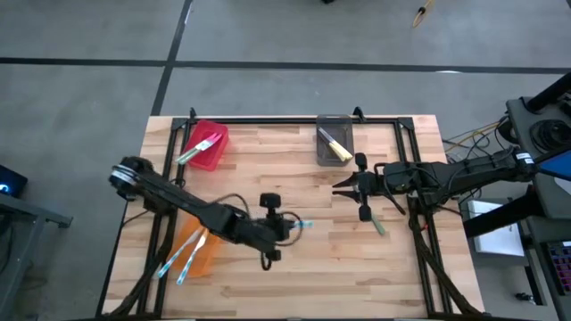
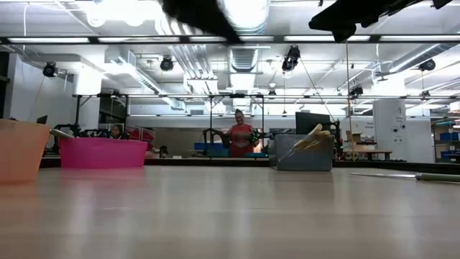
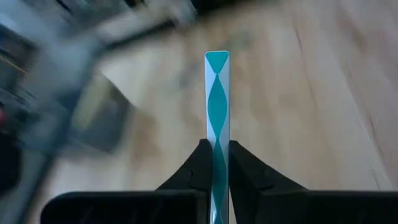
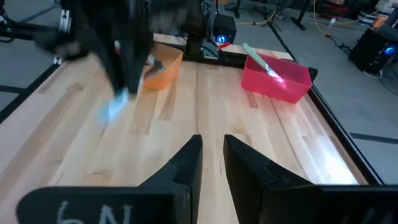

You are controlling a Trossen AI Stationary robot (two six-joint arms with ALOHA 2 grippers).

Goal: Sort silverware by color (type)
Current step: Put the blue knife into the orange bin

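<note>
**Blue-handled knife in transit above the bench**

On the wooden bench (image 1: 294,267), three bins wait: the orange bin (image 1: 201,252) near the left arm with blue-handled knives (image 1: 183,259), the red bin (image 1: 210,147) with a green-handled knife (image 1: 198,149), the grey bin (image 1: 335,143) with yellow-handled ones. The left gripper (image 1: 290,229), mid-bench, has its jaws clamped on a light-blue-handled knife (image 3: 217,124). The right gripper (image 1: 343,185) hovers nearby, jaws slightly parted and empty, just beside a green-handled knife (image 1: 377,223) lying flat. The carry step appears under way; next, the blue knife likely needs passing to the right gripper.
</note>
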